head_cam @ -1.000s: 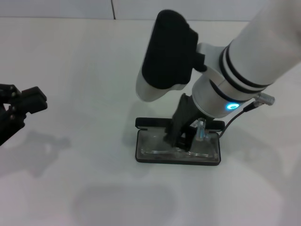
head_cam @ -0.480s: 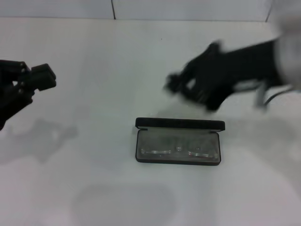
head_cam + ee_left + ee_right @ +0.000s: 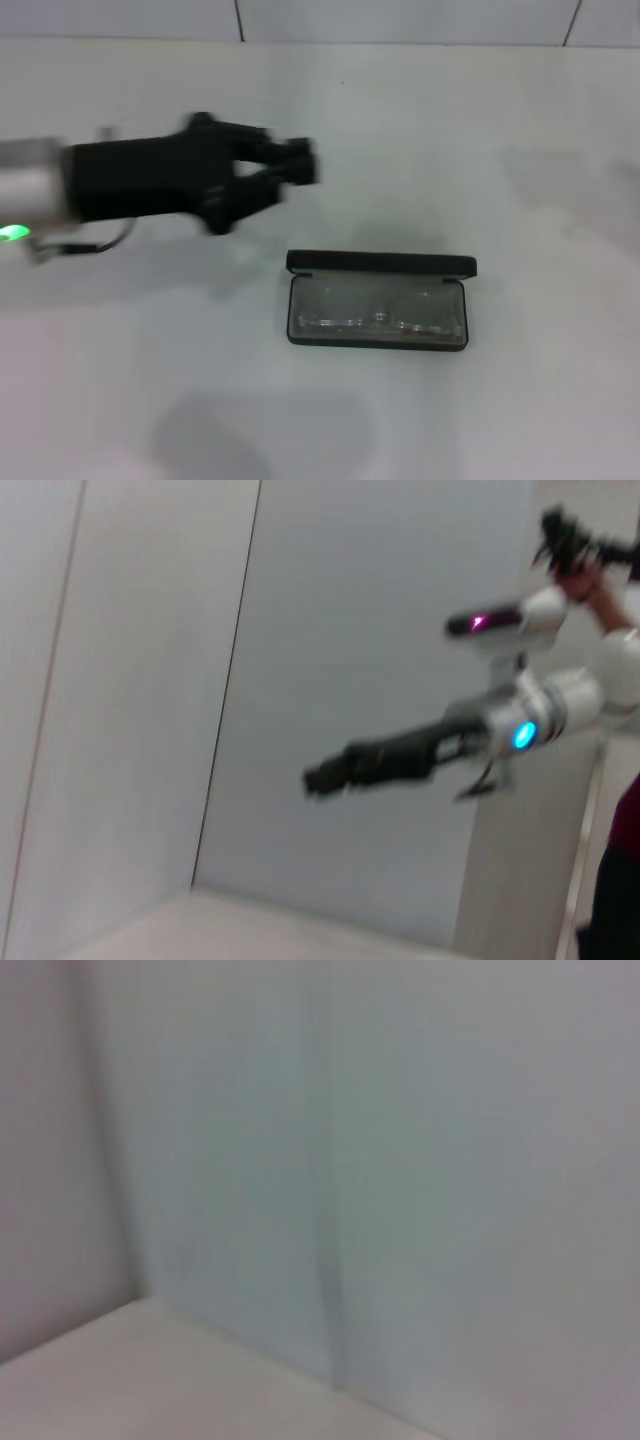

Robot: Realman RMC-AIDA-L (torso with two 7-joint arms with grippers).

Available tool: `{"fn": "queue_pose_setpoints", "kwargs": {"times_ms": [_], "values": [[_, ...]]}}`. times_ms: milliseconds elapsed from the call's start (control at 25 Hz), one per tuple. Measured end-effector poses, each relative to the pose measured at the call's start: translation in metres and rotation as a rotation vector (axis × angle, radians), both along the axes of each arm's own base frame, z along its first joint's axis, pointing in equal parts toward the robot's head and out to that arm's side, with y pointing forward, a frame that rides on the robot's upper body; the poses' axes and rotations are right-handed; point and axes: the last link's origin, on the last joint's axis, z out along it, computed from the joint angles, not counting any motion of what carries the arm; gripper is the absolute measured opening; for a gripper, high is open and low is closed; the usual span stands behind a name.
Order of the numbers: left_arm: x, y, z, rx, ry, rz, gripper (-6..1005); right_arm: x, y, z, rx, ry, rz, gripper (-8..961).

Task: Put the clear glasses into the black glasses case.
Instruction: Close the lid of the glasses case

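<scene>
The case [image 3: 380,305] lies open on the table [image 3: 520,400], roughly at its centre and well clear of every edge. Its lid stands up along the far side, and the grey-lined tray faces upward. The glasses [image 3: 375,318] lie inside the tray, lenses toward the near wall, within the tray outline as far as the head view shows. Judged from this layout, the placement step is complete. If closure is required, lowering the lid is the only step left; the task wording itself asks only for insertion.

The left gripper [image 3: 285,170] is above the table, beyond the far-left corner of the case and apart from it. The left arm reaches in from the left edge of the table, roughly level, with its fingers pointing toward the right. Motion blur softens the fingers: the head view suggests some spread, but they are nearly closed. Nothing is visible between them.

The right gripper [image 3: 325,777] is absent from the head view. The left wrist view shows it raised in the air in front of a wall, at the end of a near-horizontal forearm. No object is visible in it, and its opening cannot be determined. The right wrist view shows only wall and a strip of surface.
</scene>
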Motion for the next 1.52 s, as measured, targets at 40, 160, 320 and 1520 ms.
{"fn": "queue_pose_setpoints", "kwargs": {"times_ms": [40, 160, 320, 1520], "values": [[0.006, 0.007, -0.011, -0.014, 0.041, -0.001, 110, 0.013, 0.002, 0.002, -0.001, 0.04, -0.031, 115], [0.025, 0.022, -0.042, -0.063, 0.131, -0.016, 132, 0.037, 0.001, -0.002, -0.04, 0.145, -0.052, 116], [0.038, 0.034, -0.074, -0.114, 0.22, -0.013, 161, 0.055, -0.004, -0.004, -0.062, 0.221, -0.057, 117], [0.009, 0.015, -0.117, -0.19, 0.408, 0.018, 183, 0.072, -0.005, -0.025, -0.15, 0.302, -0.075, 122]]}}
